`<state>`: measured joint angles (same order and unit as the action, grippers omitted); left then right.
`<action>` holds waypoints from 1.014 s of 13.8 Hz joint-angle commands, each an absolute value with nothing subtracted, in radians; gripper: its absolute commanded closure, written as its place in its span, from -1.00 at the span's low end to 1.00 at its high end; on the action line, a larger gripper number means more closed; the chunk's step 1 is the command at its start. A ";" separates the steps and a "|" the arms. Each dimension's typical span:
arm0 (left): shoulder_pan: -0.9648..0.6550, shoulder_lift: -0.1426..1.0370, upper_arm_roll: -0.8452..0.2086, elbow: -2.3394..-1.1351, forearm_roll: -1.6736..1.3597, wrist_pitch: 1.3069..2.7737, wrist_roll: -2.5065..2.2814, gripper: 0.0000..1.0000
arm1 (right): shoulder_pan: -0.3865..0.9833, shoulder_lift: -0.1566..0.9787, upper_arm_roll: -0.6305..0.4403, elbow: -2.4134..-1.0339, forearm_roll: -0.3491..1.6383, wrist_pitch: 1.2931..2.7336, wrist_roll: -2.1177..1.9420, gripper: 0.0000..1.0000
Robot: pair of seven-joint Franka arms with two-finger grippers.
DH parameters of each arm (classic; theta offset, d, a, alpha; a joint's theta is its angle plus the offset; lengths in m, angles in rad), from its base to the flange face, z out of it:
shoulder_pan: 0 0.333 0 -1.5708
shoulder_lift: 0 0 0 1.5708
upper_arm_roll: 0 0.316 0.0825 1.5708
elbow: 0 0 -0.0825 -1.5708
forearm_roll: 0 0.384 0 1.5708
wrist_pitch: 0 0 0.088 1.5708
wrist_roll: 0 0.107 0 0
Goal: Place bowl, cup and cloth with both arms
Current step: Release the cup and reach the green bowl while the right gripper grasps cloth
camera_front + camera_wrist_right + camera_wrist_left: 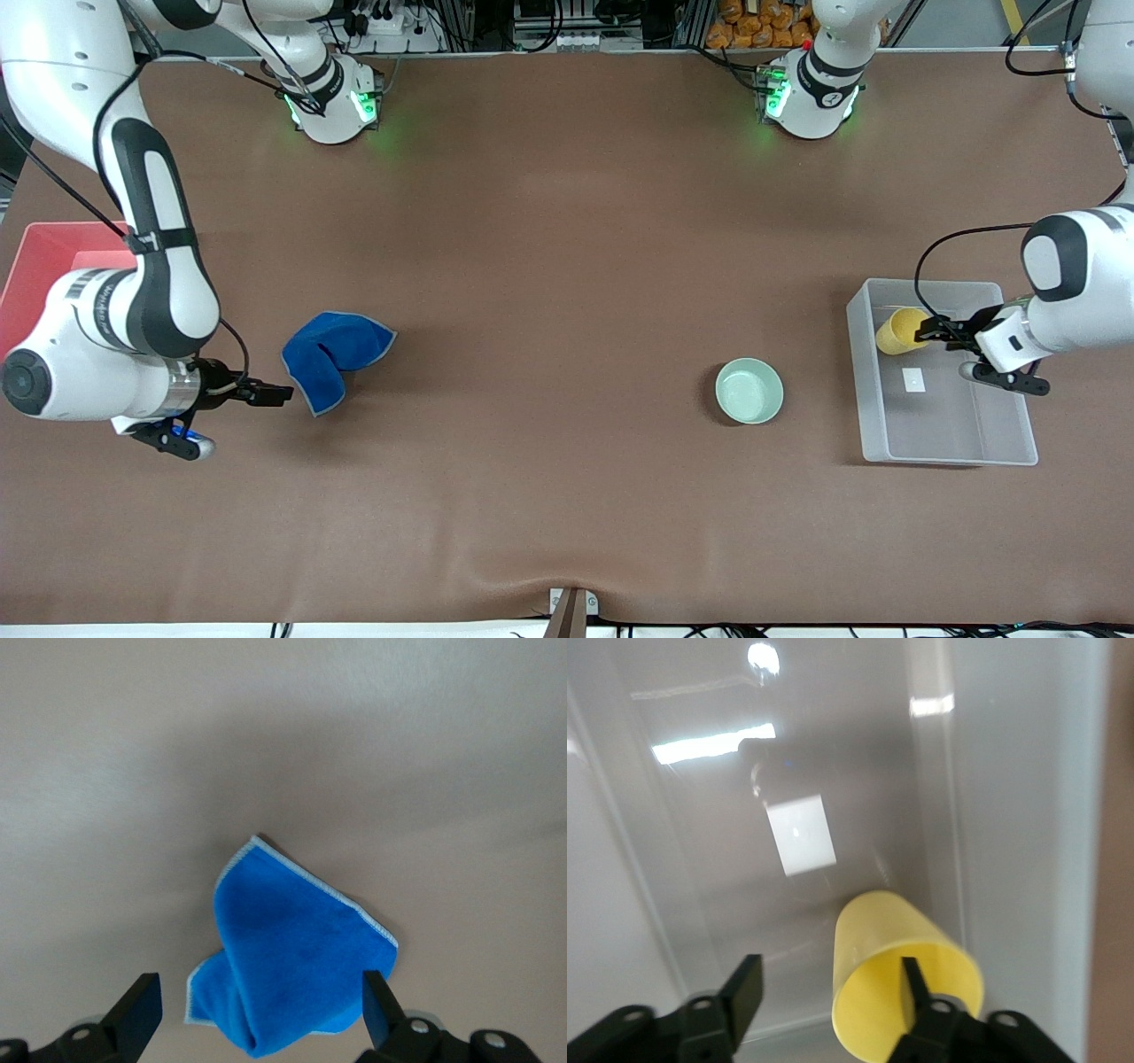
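Observation:
The yellow cup (901,331) is tilted on its side inside the clear plastic bin (858,372), its mouth toward my left gripper (926,330). In the left wrist view the cup (890,948) shows over the bin's floor (700,859). The left gripper (830,979) is open, with one finger inside the cup's mouth and the other well clear of it. The mint-green bowl (749,391) sits on the table beside the bin. The blue cloth (332,354) lies crumpled toward the right arm's end. My right gripper (282,392) is open just beside it, the cloth (292,948) on the table beyond its spread fingers (261,988).
A red bin (44,257) sits at the table edge at the right arm's end, partly hidden by that arm. A white label (913,380) lies on the clear bin's floor. The brown mat (549,354) covers the table.

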<state>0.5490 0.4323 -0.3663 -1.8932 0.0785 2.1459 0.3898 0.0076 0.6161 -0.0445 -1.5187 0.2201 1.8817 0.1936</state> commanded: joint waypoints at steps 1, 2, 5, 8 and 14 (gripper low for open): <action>0.545 0.280 -0.437 -1.894 0.083 2.065 0.269 -1.00 | 0.008 0.624 -0.041 -1.545 0.241 1.887 0.198 -1.00; 0.545 0.250 -0.475 -1.885 0.083 2.051 0.206 -1.00 | 0.015 0.624 -0.041 -1.557 0.241 1.885 0.196 -1.00; 0.543 0.239 -0.589 -1.838 0.083 2.011 -0.002 -1.00 | 0.028 0.624 -0.041 -1.600 0.233 1.888 0.173 -1.00; 0.519 0.258 -0.687 -1.824 0.097 2.014 -0.252 -1.00 | 0.028 0.627 -0.041 -1.615 0.229 1.888 0.132 -1.00; 0.373 0.360 -0.687 -1.812 0.106 2.106 -0.524 -1.00 | 0.092 0.646 -0.041 -1.634 0.084 1.891 0.127 -1.00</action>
<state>0.3875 0.3104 -0.6868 -1.8379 0.0787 2.0813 -0.4704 0.0717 0.6398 -0.0367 -1.6212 0.1109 1.8822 0.1293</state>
